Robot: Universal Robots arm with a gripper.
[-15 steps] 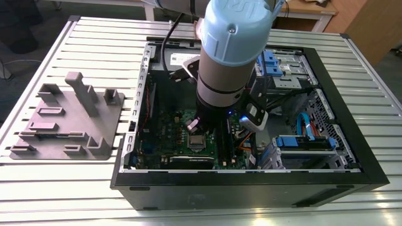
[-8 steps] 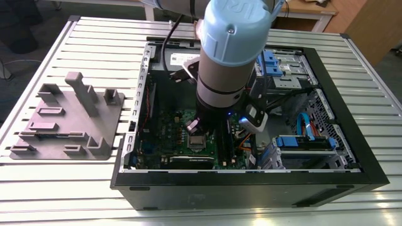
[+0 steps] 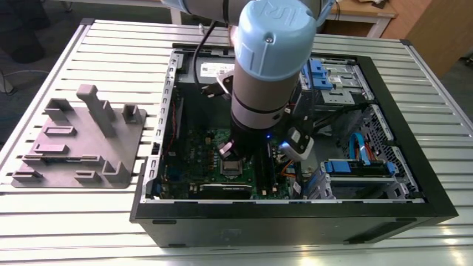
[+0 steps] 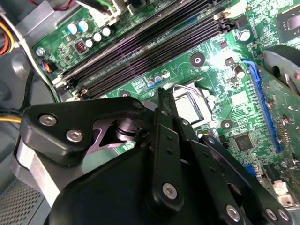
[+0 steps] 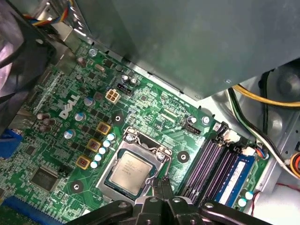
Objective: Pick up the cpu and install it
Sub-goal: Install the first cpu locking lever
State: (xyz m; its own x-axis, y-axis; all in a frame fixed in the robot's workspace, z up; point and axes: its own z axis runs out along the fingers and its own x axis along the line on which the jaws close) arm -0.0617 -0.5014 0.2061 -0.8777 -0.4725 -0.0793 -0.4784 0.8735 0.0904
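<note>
The arm reaches down into an open computer case (image 3: 296, 221) lying on a slatted metal surface (image 3: 96, 221). The gripper (image 5: 161, 187) hangs just above the green motherboard (image 5: 154, 112), its two slim fingertips (image 5: 165, 185) pressed together and gripping nothing.

The cpu (image 5: 129, 172), a flat silvery square, lies seated in its socket (image 5: 136, 171), just beside and slightly ahead of the closed fingertips in the first wrist view; whether the tips touch the socket edge cannot be told. In the second wrist view the same chip (image 4: 190, 107) appears just beyond the fingertip (image 4: 161, 93), partly hidden by the gripper's black linkage.

Obstacles near the gripper: a bank of dark memory slots (image 5: 211, 168) runs close alongside the socket, with a blue module (image 5: 236, 180) farther out. Rows of capacitors (image 5: 101, 150) and small square chokes (image 5: 93, 144) stand on the socket's other side. Yellow and black cables (image 5: 262, 101) curve past the memory corner, and a large grey metal panel (image 5: 197, 42) overhangs the board beyond the socket.

In the exterior view the arm's pale blue joint (image 3: 273, 33) stands over the middle of the case's far edge; drive bays with blue clips (image 3: 355, 166) sit toward the exterior view's right. A grey moulded fixture (image 3: 81, 138) rests on the surface outside the case, well apart.
</note>
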